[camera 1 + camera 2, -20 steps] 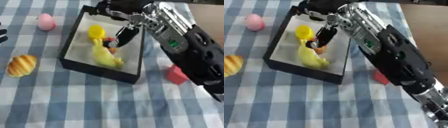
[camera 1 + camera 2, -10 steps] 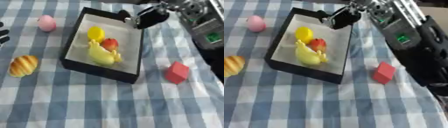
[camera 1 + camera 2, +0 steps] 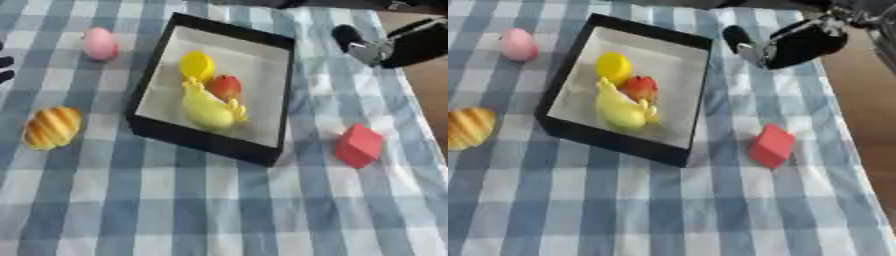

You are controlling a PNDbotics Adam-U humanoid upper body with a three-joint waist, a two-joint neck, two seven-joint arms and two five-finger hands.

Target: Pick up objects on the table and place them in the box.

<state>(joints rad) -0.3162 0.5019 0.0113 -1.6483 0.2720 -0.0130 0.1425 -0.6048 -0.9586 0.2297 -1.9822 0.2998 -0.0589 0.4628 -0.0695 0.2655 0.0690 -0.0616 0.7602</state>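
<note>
While right hand hovers beside box — finger state unclear — red block lies apart.

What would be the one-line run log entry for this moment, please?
box: yellow ball, red fruit, yellow duck | outside: pink egg, bread, red block | right hand: empty, beside box

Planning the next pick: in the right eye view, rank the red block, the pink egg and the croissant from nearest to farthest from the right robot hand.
From the right robot hand, upper right:
1. Red block, right of the box.
2. Pink egg, far left.
3. Croissant, left edge.
</note>
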